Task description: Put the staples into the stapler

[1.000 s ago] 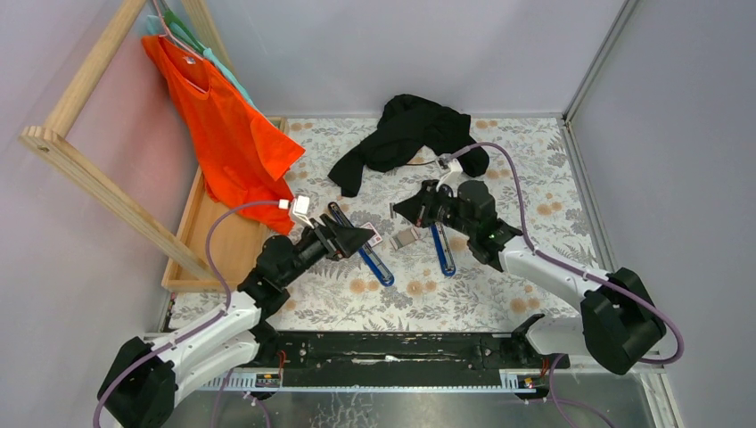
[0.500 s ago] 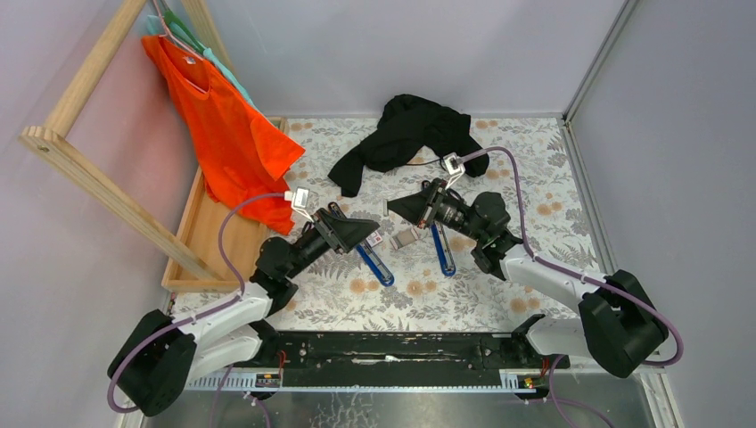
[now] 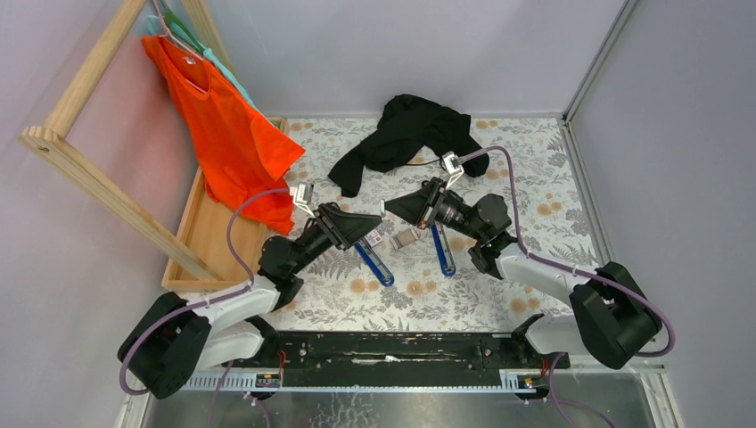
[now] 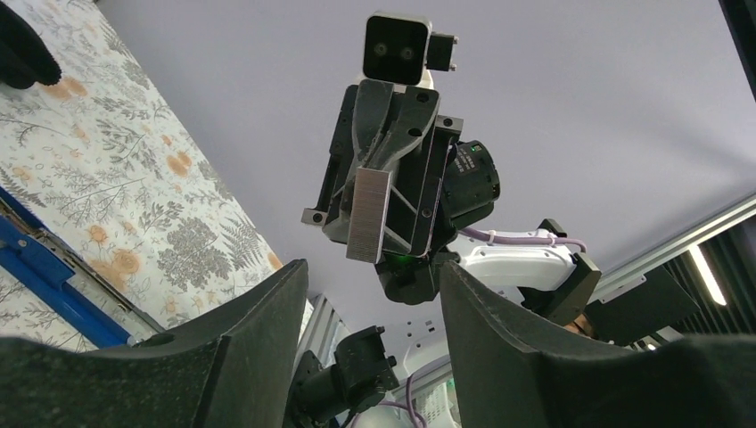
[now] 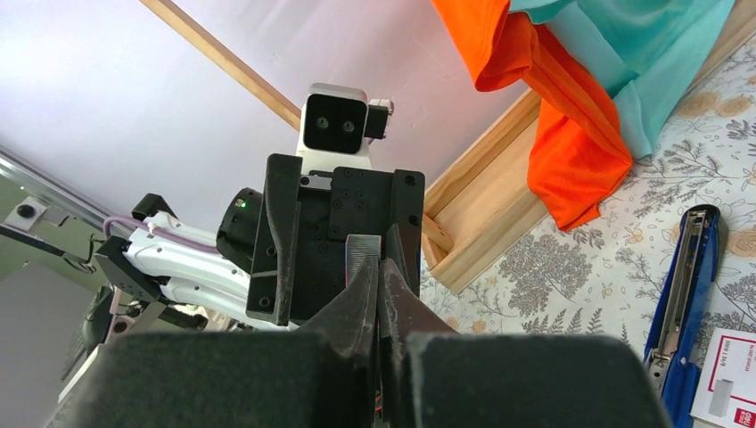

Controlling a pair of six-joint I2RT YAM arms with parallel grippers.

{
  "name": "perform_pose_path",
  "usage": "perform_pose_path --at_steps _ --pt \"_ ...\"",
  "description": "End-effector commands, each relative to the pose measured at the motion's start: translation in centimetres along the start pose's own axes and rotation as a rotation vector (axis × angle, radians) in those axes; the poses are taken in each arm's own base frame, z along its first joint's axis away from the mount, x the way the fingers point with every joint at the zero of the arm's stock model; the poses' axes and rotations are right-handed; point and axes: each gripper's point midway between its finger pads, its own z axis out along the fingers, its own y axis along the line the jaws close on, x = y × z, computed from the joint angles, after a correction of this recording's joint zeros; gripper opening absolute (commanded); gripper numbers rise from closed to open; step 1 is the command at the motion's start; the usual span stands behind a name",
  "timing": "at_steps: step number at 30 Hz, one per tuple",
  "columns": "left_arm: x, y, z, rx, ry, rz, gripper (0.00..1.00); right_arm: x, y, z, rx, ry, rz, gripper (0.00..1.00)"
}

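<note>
My right gripper (image 3: 390, 209) is shut on a short grey strip of staples (image 5: 361, 250), held in the air with its free end towards the left arm. My left gripper (image 3: 367, 226) faces it a little way off. In the left wrist view the strip (image 4: 370, 214) hangs just beyond my left gripper (image 4: 373, 276), which is open with nothing between its fingers. A blue stapler (image 3: 374, 263) lies on the mat below with its metal channel showing (image 5: 682, 294). Beside it are the white-and-red staples box (image 3: 376, 239) and the grey tray (image 3: 406, 237).
A second blue stapler (image 3: 441, 248) lies under the right arm. A black garment (image 3: 406, 134) is heaped at the back. At the left, an orange shirt (image 3: 236, 134) hangs on a wooden rack (image 3: 98, 178) over a wooden base (image 3: 209, 236).
The right gripper swung up and left with the staple strip. The left gripper rose towards it, and its jaws have narrowed.
</note>
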Motion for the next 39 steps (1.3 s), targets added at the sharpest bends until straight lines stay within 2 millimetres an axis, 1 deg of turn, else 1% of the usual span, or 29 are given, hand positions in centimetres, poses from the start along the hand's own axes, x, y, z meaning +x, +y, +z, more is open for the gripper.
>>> perform_pose_path --at_steps 1,4,9,15,23,27,30,34,39 --pt "-1.1 -3.3 0.6 0.136 -0.025 0.016 0.62 -0.5 2.5 0.3 -0.105 -0.010 -0.039 0.00" --pt "-0.9 -3.3 0.9 0.142 -0.015 0.009 0.61 -0.1 2.5 0.5 -0.113 0.001 -0.034 0.00" --pt "-0.8 -3.5 1.1 0.157 -0.009 0.001 0.56 0.3 2.4 0.7 -0.117 0.012 -0.030 0.00" --pt "-0.8 -3.5 1.0 0.158 -0.012 0.002 0.47 0.5 2.4 0.7 -0.121 0.017 -0.029 0.00" --pt "-0.6 -3.2 0.7 0.149 -0.012 0.002 0.39 0.5 2.4 0.4 -0.121 0.008 -0.042 0.00" --pt "-0.6 -3.3 0.7 0.152 -0.010 0.002 0.32 0.5 2.5 0.3 -0.123 0.006 -0.045 0.00" --pt "-0.5 -3.3 0.6 0.153 -0.007 0.006 0.30 0.5 2.5 0.3 -0.125 0.007 -0.048 0.00" --pt "-0.3 -3.1 0.5 0.137 0.004 0.022 0.25 0.7 2.6 0.1 -0.122 0.014 -0.056 0.03" --pt "-0.1 -2.7 0.4 0.086 0.036 0.084 0.24 1.0 2.5 -0.5 -0.091 0.038 -0.094 0.13"
